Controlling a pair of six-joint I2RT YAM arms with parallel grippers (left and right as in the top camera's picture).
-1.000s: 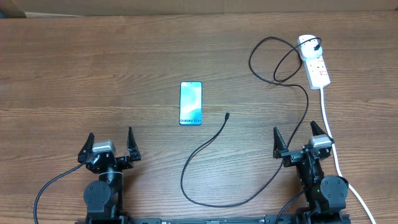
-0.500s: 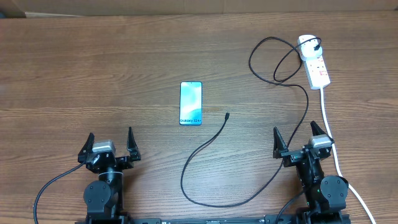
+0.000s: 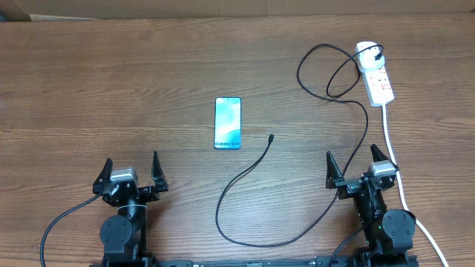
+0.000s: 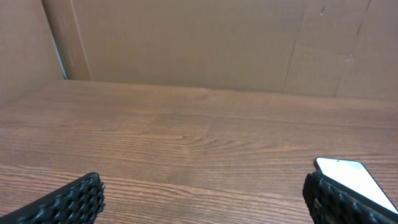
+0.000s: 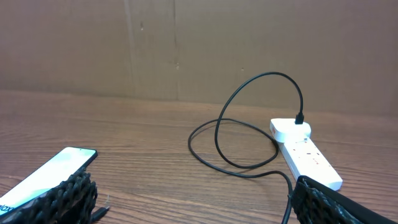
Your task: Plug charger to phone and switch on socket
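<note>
The phone [image 3: 228, 123] lies flat mid-table, its blue screen facing up; it also shows in the left wrist view as the phone [image 4: 351, 179] and in the right wrist view as the phone [image 5: 53, 173]. The black charger [image 3: 256, 167] snakes from its small tip near the phone's lower right corner, loops, and its plug sits in the white socket [image 3: 375, 73] at the far right. The same socket [image 5: 305, 153] and charger [image 5: 249, 124] appear ahead of the right gripper. My left gripper [image 3: 129, 172] and right gripper [image 3: 357, 165] both stand open near the front edge, holding nothing.
A thick white cord [image 3: 397, 159] runs from the socket down past the right arm's right side. A brown cardboard wall [image 4: 199, 43] closes off the table's far edge.
</note>
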